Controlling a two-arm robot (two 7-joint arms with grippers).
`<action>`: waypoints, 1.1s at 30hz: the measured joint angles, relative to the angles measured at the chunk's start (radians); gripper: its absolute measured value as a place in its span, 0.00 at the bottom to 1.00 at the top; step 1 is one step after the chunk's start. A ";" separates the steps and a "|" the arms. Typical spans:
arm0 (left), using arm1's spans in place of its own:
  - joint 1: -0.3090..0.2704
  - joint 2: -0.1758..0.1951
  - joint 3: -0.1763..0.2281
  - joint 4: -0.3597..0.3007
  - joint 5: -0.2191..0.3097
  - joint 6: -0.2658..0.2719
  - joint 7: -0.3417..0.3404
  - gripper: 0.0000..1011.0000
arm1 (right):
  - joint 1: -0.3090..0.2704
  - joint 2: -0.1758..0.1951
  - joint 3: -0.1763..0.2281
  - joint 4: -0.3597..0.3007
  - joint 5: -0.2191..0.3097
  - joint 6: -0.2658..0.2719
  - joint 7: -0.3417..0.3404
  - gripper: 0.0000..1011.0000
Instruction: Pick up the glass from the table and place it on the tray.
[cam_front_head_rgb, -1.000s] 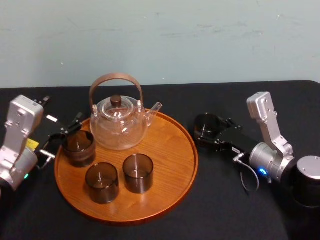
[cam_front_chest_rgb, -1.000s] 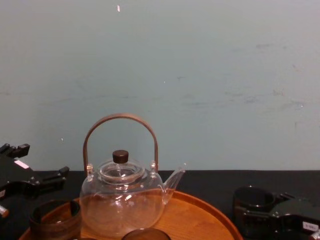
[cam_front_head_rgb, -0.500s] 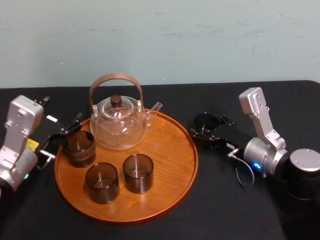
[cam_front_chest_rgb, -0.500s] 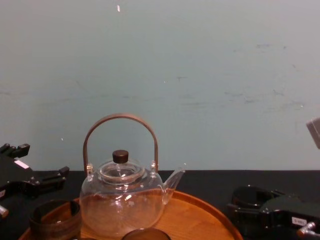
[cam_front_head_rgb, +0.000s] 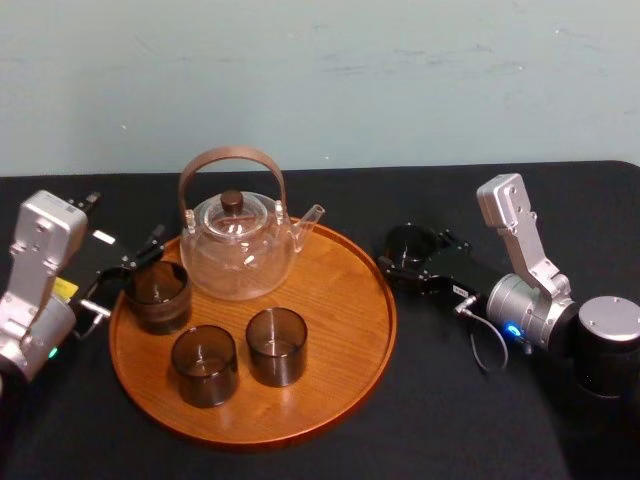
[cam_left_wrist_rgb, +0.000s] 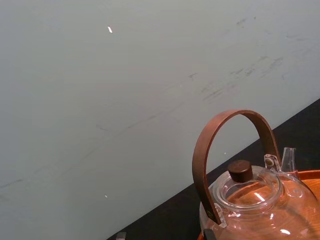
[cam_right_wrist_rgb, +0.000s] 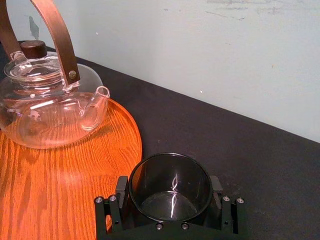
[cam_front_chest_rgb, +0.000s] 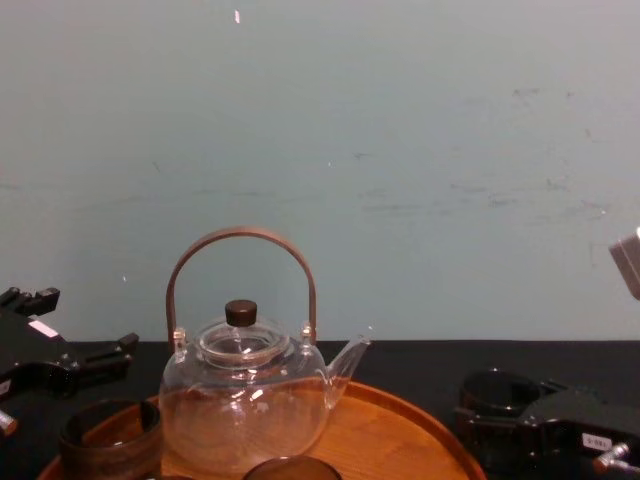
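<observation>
Jaws of the right gripper (cam_right_wrist_rgb: 168, 196) are open around the glass (cam_front_head_rgb: 411, 246), just right of the tray (cam_front_head_rgb: 340, 295); leftward carriage is needed. Left gripper (cam_front_head_rgb: 125, 268) is parked, jaws apart, at the tray's left rim.

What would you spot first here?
The clear glass teapot with its brown hoop handle, at the back of the round wooden tray. Next, the right gripper open around a dark glass just right of the tray; the left gripper sits open at its left edge.

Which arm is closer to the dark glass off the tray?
Right: the right gripper is open around that glass. The left gripper sits across the tray, beside another glass.
</observation>
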 joint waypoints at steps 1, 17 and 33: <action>0.000 0.000 0.000 0.000 0.000 0.000 0.000 0.99 | 0.000 0.000 0.000 0.000 0.000 0.000 0.000 0.99; 0.000 0.000 0.000 0.000 0.000 0.000 0.000 0.99 | -0.003 0.001 0.002 -0.004 0.002 0.000 -0.001 0.89; 0.000 0.000 0.000 0.000 0.000 0.000 0.000 0.99 | -0.004 0.002 0.002 -0.005 0.002 0.000 -0.001 0.89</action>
